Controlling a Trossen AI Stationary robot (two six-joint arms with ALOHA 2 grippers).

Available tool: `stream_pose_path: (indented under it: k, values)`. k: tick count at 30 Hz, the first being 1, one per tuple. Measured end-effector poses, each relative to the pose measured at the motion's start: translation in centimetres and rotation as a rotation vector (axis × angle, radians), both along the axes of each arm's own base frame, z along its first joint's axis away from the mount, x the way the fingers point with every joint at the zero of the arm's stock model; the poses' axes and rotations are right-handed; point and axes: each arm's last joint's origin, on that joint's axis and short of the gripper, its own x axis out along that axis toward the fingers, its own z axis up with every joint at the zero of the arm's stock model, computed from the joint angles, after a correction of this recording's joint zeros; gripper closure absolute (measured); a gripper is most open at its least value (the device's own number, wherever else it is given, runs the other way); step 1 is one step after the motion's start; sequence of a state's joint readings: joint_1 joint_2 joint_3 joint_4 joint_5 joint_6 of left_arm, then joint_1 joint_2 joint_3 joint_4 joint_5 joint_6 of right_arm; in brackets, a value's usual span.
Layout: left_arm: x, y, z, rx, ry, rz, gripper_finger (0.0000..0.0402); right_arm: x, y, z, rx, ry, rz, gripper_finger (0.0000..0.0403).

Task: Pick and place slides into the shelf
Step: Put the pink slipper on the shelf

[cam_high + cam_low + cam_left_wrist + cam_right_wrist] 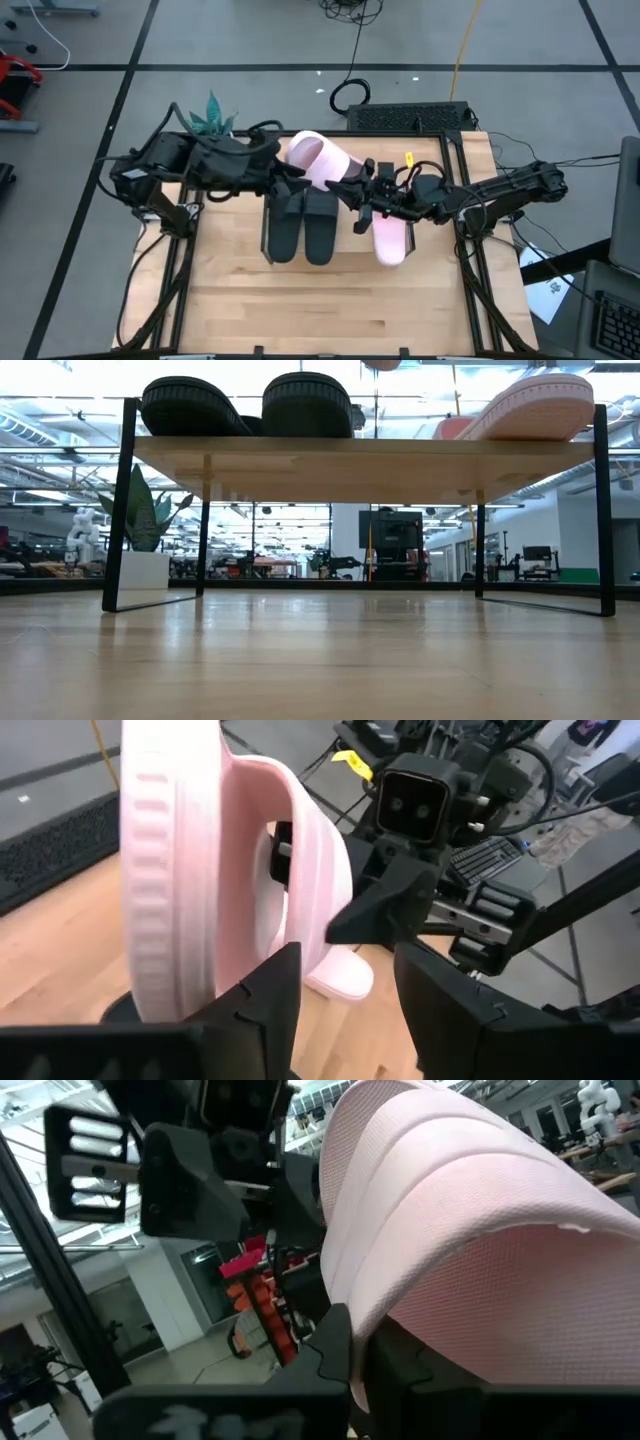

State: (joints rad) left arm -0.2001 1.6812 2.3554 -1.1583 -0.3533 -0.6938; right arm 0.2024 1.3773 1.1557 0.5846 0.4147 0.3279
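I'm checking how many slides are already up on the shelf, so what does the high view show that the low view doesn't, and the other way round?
Only the high view shows both arms: the left claw and right claw meet at a raised pink slide, the left part open beside it, the right shut on its strap.

Only the low view shows the shelf's black frame legs, the bare tabletop under it and the room behind.

Both show the shelf carrying the black pair and one pink slide, so three are placed.

Black slides, pink slides
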Motion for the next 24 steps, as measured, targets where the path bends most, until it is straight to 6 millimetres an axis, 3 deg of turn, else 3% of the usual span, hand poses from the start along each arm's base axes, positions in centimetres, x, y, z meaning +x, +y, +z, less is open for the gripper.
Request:
stream_pose_path:
  k: [9,17,24]
  values:
    - [1.6,0.9,-1.2,-0.025,0.060,0.000,0.0241,0.1,0.0,-0.2,-0.004,0.024,-0.004,0.0403]
    - [1.7,1.1,-1.5,-0.038,0.088,0.006,0.0241,0.2,0.0,-0.5,-0.010,0.055,-0.004,0.0403]
    - [-0.8,1.5,0.4,-0.003,-0.004,0.064,0.0241,0.2,0.1,-0.6,-0.011,0.056,0.001,0.0403]
